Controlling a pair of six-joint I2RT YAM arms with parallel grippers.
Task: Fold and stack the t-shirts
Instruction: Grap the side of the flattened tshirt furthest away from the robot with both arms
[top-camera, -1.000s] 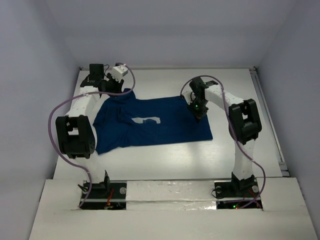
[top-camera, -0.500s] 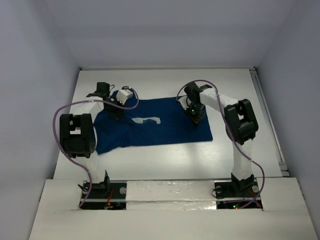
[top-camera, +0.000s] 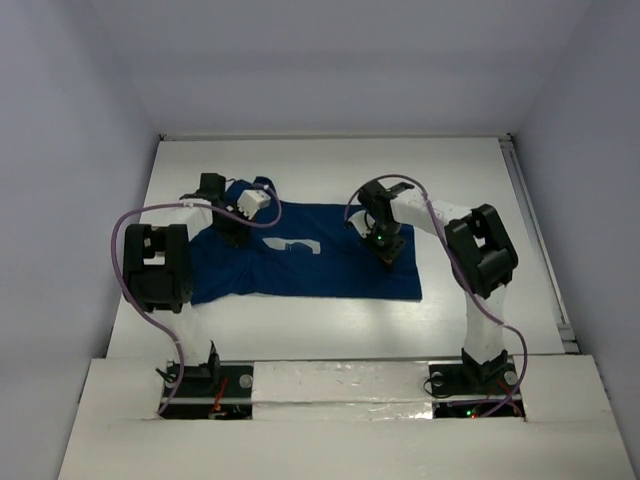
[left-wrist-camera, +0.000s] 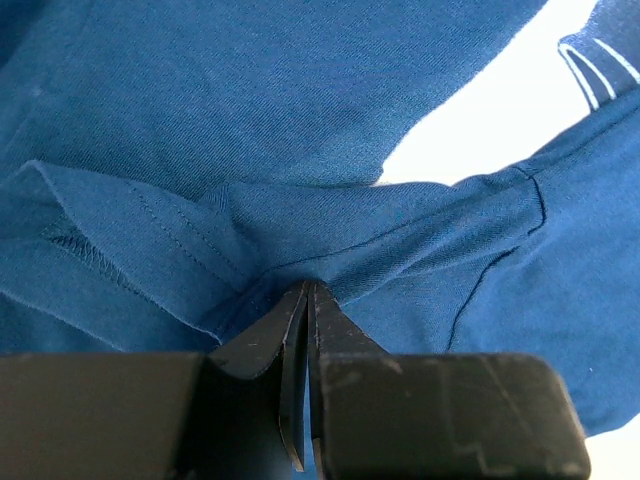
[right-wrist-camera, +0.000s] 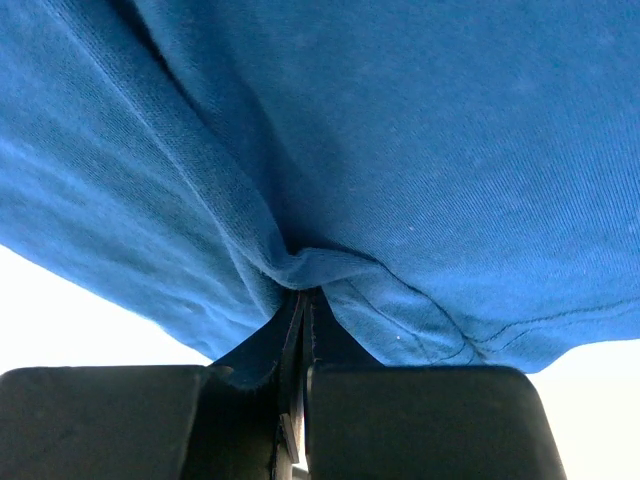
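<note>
A dark navy-blue t-shirt (top-camera: 320, 265) with a small white chest print (top-camera: 297, 245) lies on the white table, mostly flat. My left gripper (top-camera: 232, 228) is shut on a fold of the shirt near the collar and left sleeve; the left wrist view shows the cloth (left-wrist-camera: 300, 180) pinched at the jaw tips (left-wrist-camera: 308, 288). My right gripper (top-camera: 386, 250) is shut on the shirt's far right edge; the right wrist view shows the hem (right-wrist-camera: 330, 262) bunched at the tips (right-wrist-camera: 303, 292).
The white table (top-camera: 330, 160) is walled by pale panels at the back and sides. A metal rail (top-camera: 535, 230) runs along the right edge. Purple cables loop off both arms.
Both grippers have moved toward the near side, dragging the shirt's right end slightly that way. The shirt now looks about as deep front to back as before.
</note>
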